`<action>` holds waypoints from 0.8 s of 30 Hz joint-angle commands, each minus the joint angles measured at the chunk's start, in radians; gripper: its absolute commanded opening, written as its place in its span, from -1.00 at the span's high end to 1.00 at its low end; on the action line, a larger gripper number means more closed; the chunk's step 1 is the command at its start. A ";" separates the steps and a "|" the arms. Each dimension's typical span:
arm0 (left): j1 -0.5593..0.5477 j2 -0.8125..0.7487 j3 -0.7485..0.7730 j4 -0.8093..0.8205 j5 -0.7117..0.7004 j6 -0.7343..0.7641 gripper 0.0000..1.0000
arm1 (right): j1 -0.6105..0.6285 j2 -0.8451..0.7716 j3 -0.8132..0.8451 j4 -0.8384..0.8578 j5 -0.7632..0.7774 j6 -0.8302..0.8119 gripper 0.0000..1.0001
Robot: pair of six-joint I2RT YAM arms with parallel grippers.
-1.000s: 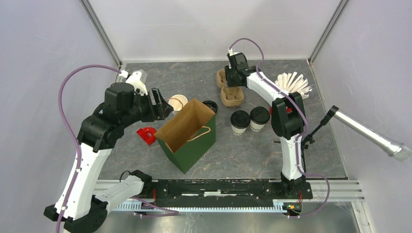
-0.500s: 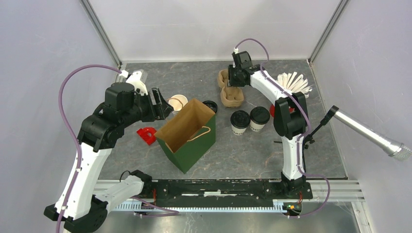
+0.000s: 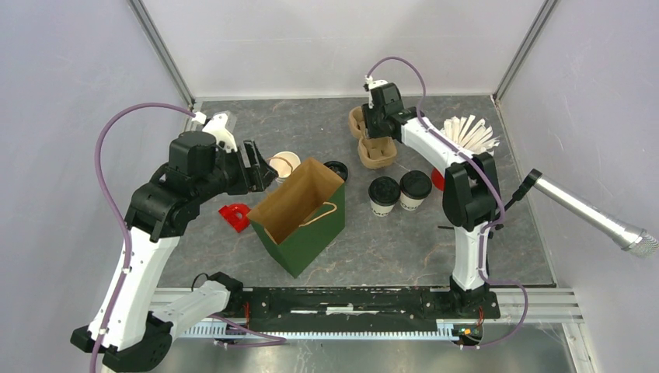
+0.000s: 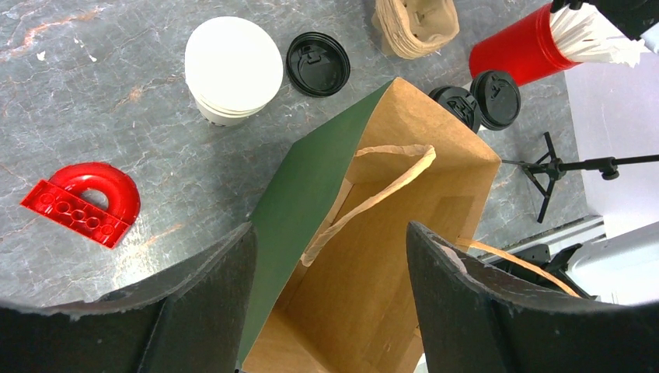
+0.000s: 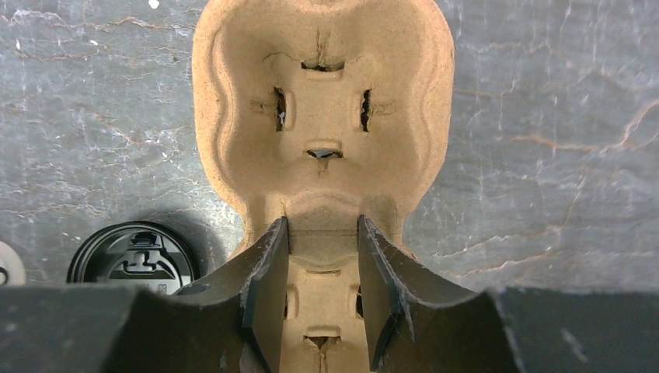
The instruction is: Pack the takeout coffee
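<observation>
Hardly begun, I judge: the coffee stands on the table beside a twin cup, right of the open bag, while the right end effector pinches the far carrier and the left end effector hangs spread.

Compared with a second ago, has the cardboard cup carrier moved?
Yes. The cardboard cup carrier, gripped by the right claw, shifted slightly away from the loose black lid.

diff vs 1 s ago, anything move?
Right gripper, clamped on the cardboard cup carrier at its middle, shifted it slightly rightward in the top view. Left gripper stayed open over the green paper bag; bag and both lidded coffee cups are unchanged.
</observation>
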 commanded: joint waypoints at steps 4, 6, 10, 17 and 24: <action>-0.001 0.010 0.008 0.043 0.006 0.055 -0.53 | 0.016 -0.111 -0.060 0.237 0.062 -0.202 0.21; -0.002 0.012 0.008 0.045 0.005 0.055 -0.53 | 0.016 -0.136 -0.093 0.293 0.030 -0.199 0.20; -0.001 0.013 0.008 0.045 0.003 0.058 -0.54 | -0.025 -0.103 -0.057 0.245 -0.070 -0.058 0.18; -0.001 0.005 -0.003 0.045 -0.006 0.060 -0.54 | -0.070 -0.051 0.015 0.187 -0.217 0.035 0.11; -0.001 0.009 -0.003 0.047 -0.009 0.057 -0.54 | -0.070 -0.037 0.046 0.134 -0.142 -0.018 0.18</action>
